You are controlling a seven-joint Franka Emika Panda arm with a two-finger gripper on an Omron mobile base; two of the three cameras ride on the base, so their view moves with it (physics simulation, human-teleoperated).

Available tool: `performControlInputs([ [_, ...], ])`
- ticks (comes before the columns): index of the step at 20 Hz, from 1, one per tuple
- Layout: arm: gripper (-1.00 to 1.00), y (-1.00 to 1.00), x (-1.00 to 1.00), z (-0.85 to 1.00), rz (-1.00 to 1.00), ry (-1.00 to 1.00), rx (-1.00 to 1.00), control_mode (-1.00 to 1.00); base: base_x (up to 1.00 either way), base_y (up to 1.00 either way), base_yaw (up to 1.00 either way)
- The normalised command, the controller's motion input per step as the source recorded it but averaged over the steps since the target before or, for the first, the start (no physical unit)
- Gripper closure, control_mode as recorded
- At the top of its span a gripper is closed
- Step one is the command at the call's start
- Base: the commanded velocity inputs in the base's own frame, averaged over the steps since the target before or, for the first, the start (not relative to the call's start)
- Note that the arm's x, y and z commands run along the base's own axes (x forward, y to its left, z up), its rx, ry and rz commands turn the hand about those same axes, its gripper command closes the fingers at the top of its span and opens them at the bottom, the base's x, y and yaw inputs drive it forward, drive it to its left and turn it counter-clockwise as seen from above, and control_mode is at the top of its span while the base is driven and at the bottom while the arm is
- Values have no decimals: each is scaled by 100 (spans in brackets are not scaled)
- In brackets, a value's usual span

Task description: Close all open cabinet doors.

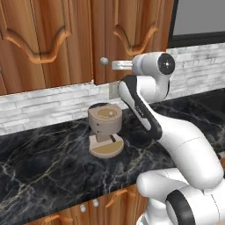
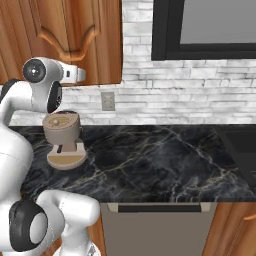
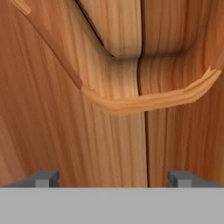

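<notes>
Two reddish-brown arched wood cabinet doors [image 1: 123,39] hang above the black marble counter [image 1: 52,167], far side. The gripper [image 3: 113,178] sits right up against one, jaws wide, holding nothing. I'd push flat and steady, staying clear of the small round silver knob [image 1: 104,61].

Cabinet doors [image 1: 66,39] cut off by the top edge, hinge side perhaps hidden.

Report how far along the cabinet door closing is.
Not quite done: in the left base view the right upper cabinet door still stands slightly ajar, its knob-side edge out past the other door. In hand: the open pincer faces a door panel close up, holding nothing. Left: the hand view shows a dark seam between panels; that door is not fully shut, so a final push remains.
</notes>
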Motion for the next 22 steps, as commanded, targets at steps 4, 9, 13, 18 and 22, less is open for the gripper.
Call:
performControlInputs([
  [4, -100, 26, 66, -3, -14, 0, -4, -100, 0, 0, 0],
  [9, -100, 13, 42, 0, -9, 0, -1, -100, 0, 0, 0],
  [13, -100, 3, 14, 0, -3, 0, 0, -100, 0, 0, 0],
  [18, -100, 0, -1, 0, 0, 0, 0, -100, 0, 0, 0],
  [22, -100, 0, -65, 2, 0, 0, 0, -100, 0, 0, 0],
])
